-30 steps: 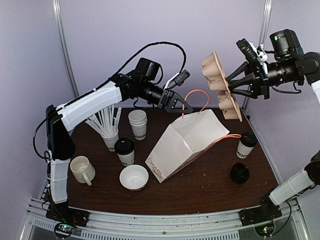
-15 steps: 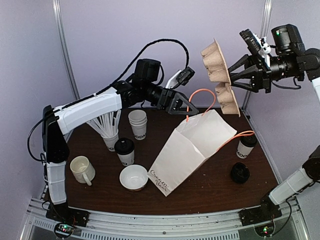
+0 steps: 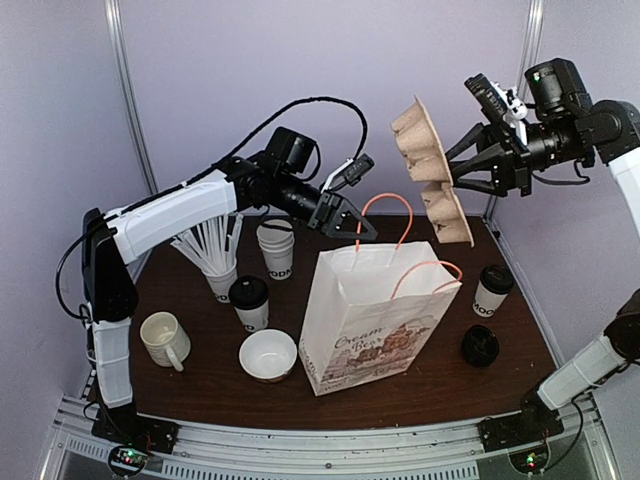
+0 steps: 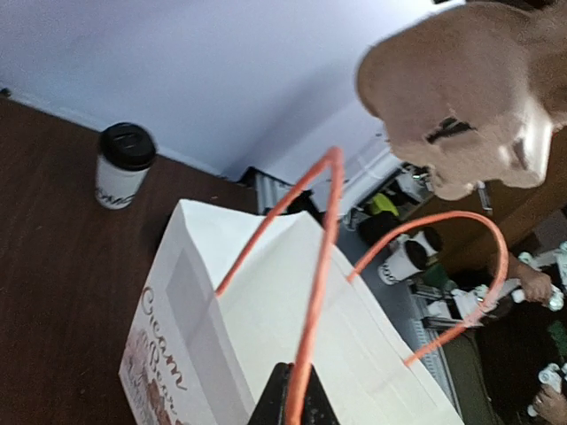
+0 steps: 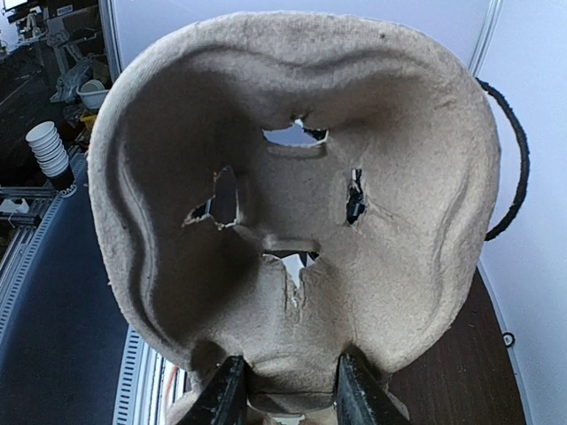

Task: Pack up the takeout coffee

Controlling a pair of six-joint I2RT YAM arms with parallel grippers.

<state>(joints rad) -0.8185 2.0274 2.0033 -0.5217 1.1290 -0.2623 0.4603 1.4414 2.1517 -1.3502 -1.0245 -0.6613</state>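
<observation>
Pinching one orange handle (image 3: 384, 199), the left gripper (image 3: 356, 226) has its jaws fully closed on the loop, propping the paper bag (image 3: 365, 325) upright with its mouth open. Above that mouth, the right gripper (image 3: 456, 170) clamps the pulp cup carrier (image 3: 418, 145) by its narrow middle, jaws partly closed, tray hanging on edge, apparently lined up to go in. Neither takeout coffee is packed: the left lidded cup (image 3: 249, 302) and the right lidded cup (image 3: 492, 291) stand on the table (image 3: 420, 385), either side of the bag.
</observation>
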